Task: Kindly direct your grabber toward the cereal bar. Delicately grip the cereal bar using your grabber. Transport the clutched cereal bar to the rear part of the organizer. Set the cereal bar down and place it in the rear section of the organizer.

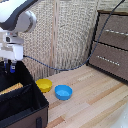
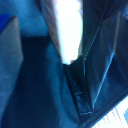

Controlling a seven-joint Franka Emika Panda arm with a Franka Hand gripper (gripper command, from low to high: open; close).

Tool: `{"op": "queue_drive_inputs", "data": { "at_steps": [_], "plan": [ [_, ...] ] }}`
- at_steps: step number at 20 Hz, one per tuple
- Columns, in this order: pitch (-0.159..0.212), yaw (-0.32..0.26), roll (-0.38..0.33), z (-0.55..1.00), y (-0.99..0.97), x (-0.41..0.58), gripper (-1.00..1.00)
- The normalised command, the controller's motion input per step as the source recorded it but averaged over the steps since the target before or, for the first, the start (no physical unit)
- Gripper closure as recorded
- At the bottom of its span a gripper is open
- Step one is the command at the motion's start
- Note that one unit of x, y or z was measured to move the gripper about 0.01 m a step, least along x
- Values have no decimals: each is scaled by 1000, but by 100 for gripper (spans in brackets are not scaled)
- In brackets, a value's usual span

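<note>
Jaws above flat, sideways cereal bar

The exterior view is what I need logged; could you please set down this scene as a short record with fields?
arm: bulky white robot arm, upper part of the exterior view's left
gripper: small dark-fingered gripper with blue tips, over the box; jaws about half open
organizer: large black soft-sided fabric box
cereal bar: yellow-orange flat package, lying inside the box
bowls: yellow bowl beside blue bowl, on the wooden table

No legible text anywhere (both views blurry).
</note>
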Motion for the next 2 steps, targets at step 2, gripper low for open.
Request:
{"op": "queue_drive_inputs", "data": {
  "at_steps": [2],
  "plan": [
    [5, -47, -36, 606, -44, 130, -100]
  ]
}}
